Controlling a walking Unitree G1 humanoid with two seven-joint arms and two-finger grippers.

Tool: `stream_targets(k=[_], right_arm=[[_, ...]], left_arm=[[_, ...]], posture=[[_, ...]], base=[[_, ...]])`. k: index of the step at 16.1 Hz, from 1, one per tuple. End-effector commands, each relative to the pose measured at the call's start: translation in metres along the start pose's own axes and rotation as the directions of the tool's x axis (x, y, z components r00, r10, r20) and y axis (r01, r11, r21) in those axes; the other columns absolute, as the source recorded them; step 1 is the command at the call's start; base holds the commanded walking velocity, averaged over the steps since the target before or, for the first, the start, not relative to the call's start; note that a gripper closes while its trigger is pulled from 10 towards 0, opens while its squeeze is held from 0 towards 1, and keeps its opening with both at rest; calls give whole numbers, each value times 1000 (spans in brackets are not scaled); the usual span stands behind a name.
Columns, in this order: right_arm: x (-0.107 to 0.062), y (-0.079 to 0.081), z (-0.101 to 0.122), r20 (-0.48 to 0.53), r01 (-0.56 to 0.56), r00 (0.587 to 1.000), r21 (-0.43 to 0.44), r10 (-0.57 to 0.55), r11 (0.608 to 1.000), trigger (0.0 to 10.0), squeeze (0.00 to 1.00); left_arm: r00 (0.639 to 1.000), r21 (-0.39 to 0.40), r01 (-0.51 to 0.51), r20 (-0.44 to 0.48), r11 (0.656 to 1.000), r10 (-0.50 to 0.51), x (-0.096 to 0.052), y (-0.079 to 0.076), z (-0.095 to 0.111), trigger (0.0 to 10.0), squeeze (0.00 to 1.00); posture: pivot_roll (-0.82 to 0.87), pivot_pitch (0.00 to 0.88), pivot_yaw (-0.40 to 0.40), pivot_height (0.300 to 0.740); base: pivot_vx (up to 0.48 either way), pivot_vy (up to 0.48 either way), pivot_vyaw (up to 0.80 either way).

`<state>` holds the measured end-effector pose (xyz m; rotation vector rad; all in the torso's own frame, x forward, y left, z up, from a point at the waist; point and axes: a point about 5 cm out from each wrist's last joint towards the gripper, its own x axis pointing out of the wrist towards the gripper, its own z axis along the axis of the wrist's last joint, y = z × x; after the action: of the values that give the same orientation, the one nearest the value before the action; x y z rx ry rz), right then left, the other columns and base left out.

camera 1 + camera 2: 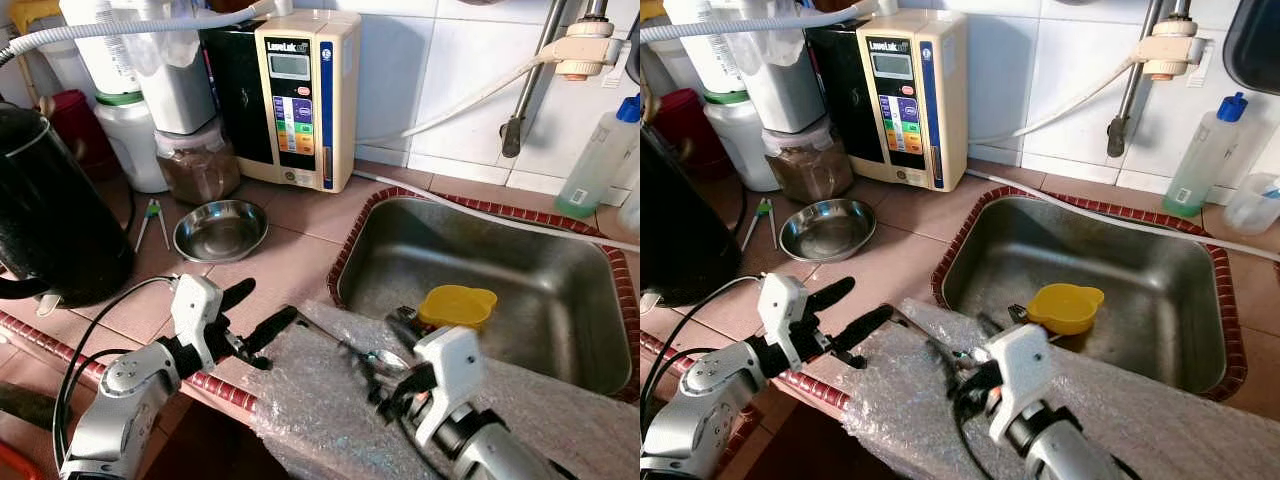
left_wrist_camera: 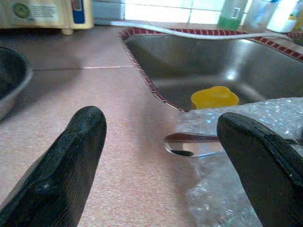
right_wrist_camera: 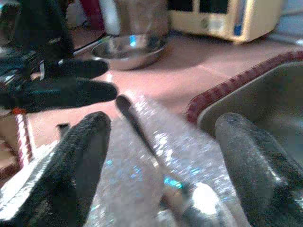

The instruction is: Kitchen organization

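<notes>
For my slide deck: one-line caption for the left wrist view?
Left hand, fingers open, faces a spoon on bubble wrap beside the sink holding a yellow cup.

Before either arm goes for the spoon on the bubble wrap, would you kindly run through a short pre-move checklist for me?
1. Left pincer open: ok, fingers spread.
2. Right pincer open: ok, fingers apart either side of the spoon.
3. Spoon free to take: ok, it lies on the bubble wrap, held by neither pincer.
4. Spoon lined up with the left pincer: ok, it sits between the fingers in the left wrist view.
5. Arms apart from each other: ok, there is a gap between them.
6. Drop spot free: ok, metal bowl looks empty; sink holds a yellow cup.
</notes>
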<state>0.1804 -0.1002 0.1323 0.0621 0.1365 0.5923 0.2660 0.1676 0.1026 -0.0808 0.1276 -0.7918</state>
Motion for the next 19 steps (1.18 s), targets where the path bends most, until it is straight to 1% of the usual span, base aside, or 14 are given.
stream_targets(k=[1,3,6,7,8,9,10,12,13,14,15,16,19], right_arm=[[-1,3,-1,-29,-2,1000,0,2,1000,10000,1000],[-2,-5,-5,-58,52,997,-13,-53,999,10000,1000],[-3,-6,-5,-71,62,995,-7,-63,998,10000,1000],[-3,-6,-6,-89,62,994,-4,-62,998,10000,1000],[-4,-4,-8,-114,67,991,35,-62,997,10000,1000],[-5,-3,-10,-130,59,990,48,-52,997,10000,1000],[-6,-1,-10,-141,48,989,42,-41,998,10000,1000],[-11,6,-7,-156,17,988,69,-6,997,10000,1000],[-13,5,-8,-166,25,986,72,-12,997,10000,925],[-13,5,-9,-175,34,984,83,-19,996,10000,643],[-14,1,-15,-202,68,978,112,-45,991,5333,110],[-14,0,-18,-219,87,974,138,-55,987,0,0],[-15,1,-21,-242,92,969,173,-49,981,0,0]], left_arm=[[1000,8,28,-8,1000,-28,-2,-2,3,10000,0],[999,2,39,-15,999,-39,-2,-3,3,10000,0],[996,-19,80,-36,997,-81,-3,-6,2,10000,0],[993,-28,104,-47,994,-105,-5,-7,1,10000,0],[991,-38,119,-57,992,-121,-5,-8,0,10000,0],[991,-38,121,-60,992,-124,-5,-8,0,10000,0],[989,-40,131,-65,991,-134,-6,-8,0,10000,0],[986,-50,147,-76,988,-151,-6,-10,-2,10000,0],[985,-52,150,-78,987,-153,-6,-10,-3,10000,0],[985,-53,152,-80,987,-156,-6,-10,-3,10000,0],[984,-56,157,-80,986,-162,-4,-11,-3,10000,0],[983,-57,162,-80,985,-166,-4,-10,-3,10000,0],[982,-56,164,-84,985,-168,-4,-9,-3,10000,0]], posture=[[-27,17,89,740],[-28,17,89,740],[-29,18,90,740],[-28,19,89,740],[-29,20,90,740],[-28,19,90,740],[-28,19,92,740],[-34,18,96,740],[-36,18,97,740],[-39,17,100,740],[-40,17,100,740],[-40,17,100,740],[-36,14,102,740]], base=[[0,0,0],[0,0,0],[0,0,0],[0,0,0],[0,0,0],[0,0,0],[0,0,0],[0,0,0],[0,0,0],[0,0,0],[0,0,0],[0,0,0],[0,0,0]])
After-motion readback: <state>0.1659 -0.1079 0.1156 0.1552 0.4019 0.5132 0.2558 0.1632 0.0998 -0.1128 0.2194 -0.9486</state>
